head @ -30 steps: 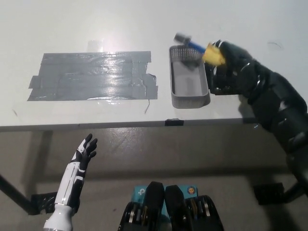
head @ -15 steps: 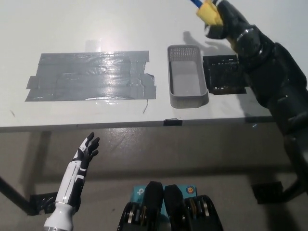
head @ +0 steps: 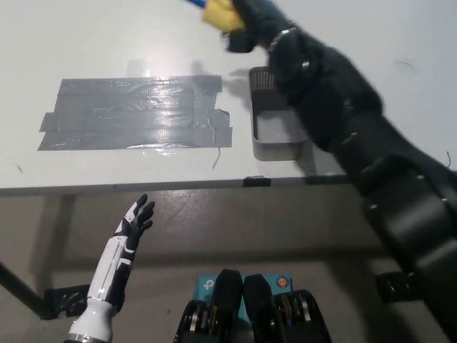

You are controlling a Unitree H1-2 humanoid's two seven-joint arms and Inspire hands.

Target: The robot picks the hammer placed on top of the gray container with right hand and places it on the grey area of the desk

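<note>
White and smooth, the tabletop (head: 107,36) filled the upper part of the head view, its front edge running across the middle above a dull brown floor. A broad patch of glossy grey tape (head: 136,113), laid in overlapping strips with ragged ends, lay on the tabletop to the robot's left of a rectangular grey mesh-walled container (head: 275,136). The black right hand (head: 246,25) was raised near the top edge of the picture, above the strip of tabletop between the tape and the container, and was closed around the yellow-and-blue-handled hammer (head: 218,13). Only the yellow grip and a sliver of blue handle showed, sticking out to the robot's left of the hand; the rest of the hammer, head included, was cut off by the top of the frame. The bulky, segmented black right arm crossed over the container's right side and far end, hiding much of its rim, so just the near wall, the left wall, the left part of the far wall and part of the pale floor inside could be seen. The white left hand (head: 136,218) rested low at the left, below the tabletop's edge, empty with its dark fingers spread.
</note>
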